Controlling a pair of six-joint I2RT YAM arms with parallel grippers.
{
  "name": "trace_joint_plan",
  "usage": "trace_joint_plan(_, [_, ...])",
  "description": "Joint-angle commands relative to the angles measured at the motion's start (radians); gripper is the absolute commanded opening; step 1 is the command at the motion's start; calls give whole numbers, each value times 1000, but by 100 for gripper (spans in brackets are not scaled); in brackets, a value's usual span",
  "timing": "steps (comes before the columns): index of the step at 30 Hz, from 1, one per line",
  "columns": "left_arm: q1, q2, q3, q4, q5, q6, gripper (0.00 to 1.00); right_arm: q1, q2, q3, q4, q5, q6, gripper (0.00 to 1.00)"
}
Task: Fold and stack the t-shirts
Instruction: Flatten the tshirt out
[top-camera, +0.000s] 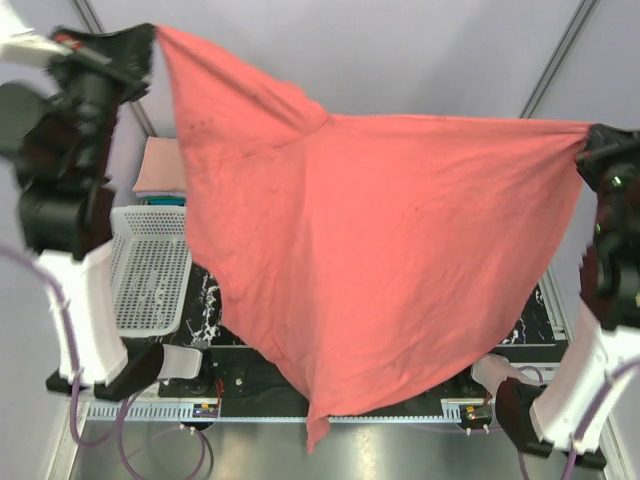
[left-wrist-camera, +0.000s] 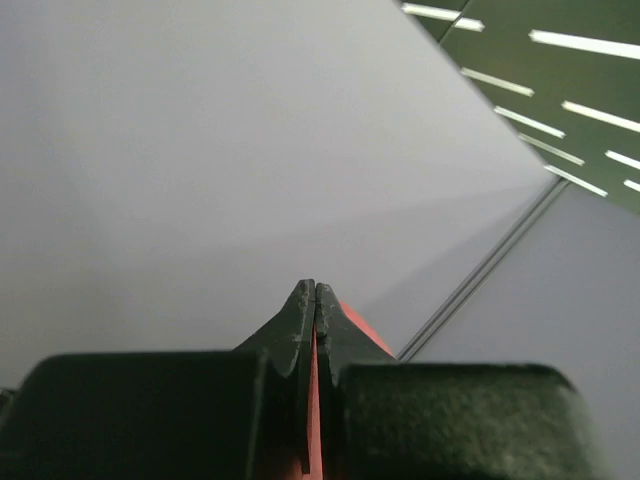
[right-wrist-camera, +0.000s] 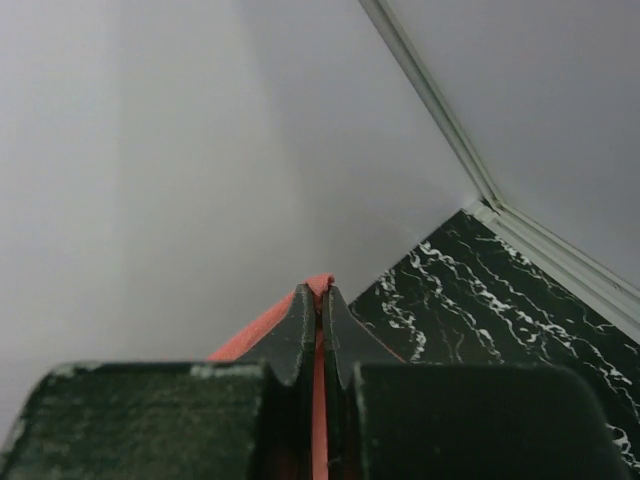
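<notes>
A plain coral-red t-shirt (top-camera: 380, 260) hangs spread in the air above the table, stretched between both arms. My left gripper (top-camera: 150, 38) is shut on its upper left corner, high at the far left. My right gripper (top-camera: 588, 140) is shut on its right corner, lower at the far right. In the left wrist view a strip of red cloth (left-wrist-camera: 313, 420) shows between the shut fingers (left-wrist-camera: 290, 330). Red cloth (right-wrist-camera: 320, 283) pokes past the shut fingertips in the right wrist view. A folded salmon pink t-shirt (top-camera: 160, 165) lies at the back left, with a teal edge (top-camera: 165, 200) under it.
A white plastic mesh basket (top-camera: 150, 268) stands at the left, in front of the folded stack. The black marbled table top (top-camera: 530, 320) shows beneath the hanging shirt, which hides most of it. Grey walls (top-camera: 420, 50) close the back.
</notes>
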Motion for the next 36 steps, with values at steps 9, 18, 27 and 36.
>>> trace_joint_plan(9, [-28, 198, -484, 342, 9, 131, 0, -1, 123, -606, 466, 33, -26, 0])
trace_joint_plan(18, [-24, 482, -624, 528, 76, 164, 0, -1, 414, -826, 760, -147, -12, 0])
trace_joint_plan(27, [-2, 797, -213, 528, 15, 129, 0, -3, 756, -516, 816, -192, -25, 0])
trace_joint_plan(36, [-4, 602, -110, 514, -115, 205, 0, -1, 907, 196, 405, -184, -61, 0])
